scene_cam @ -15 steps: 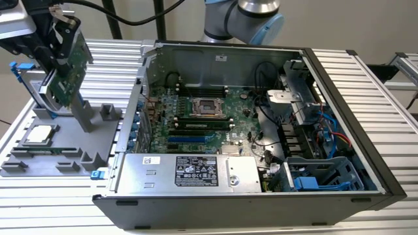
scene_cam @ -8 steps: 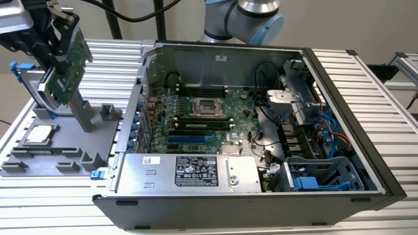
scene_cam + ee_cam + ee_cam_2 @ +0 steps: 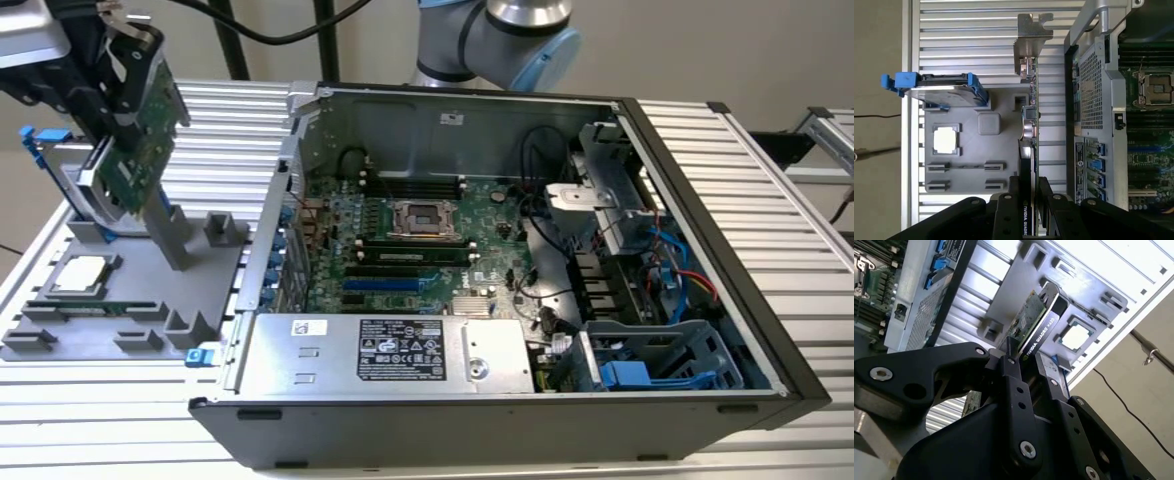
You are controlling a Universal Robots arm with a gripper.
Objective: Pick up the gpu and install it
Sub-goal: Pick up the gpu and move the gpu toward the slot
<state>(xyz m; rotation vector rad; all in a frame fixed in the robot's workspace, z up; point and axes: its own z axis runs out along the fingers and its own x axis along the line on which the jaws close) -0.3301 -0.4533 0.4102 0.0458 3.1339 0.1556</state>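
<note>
Gripper (image 3: 1028,365): black fingers clamped tight on the gpu.
Gpu (image 3: 1040,320): upright between the fingers, hanging over the grey parts tray (image 3: 969,150).
Writing: white lettering along the gpu's black edge, just past the fingertips.
Computer case (image 3: 467,430): open, beside the gripper.

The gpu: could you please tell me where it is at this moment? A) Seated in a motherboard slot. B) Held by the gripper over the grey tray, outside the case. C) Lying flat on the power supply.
B: in the first wrist view the gripper clamps the gpu on both faces, and the exterior view shows it over the grey tray, outside the case.
</note>
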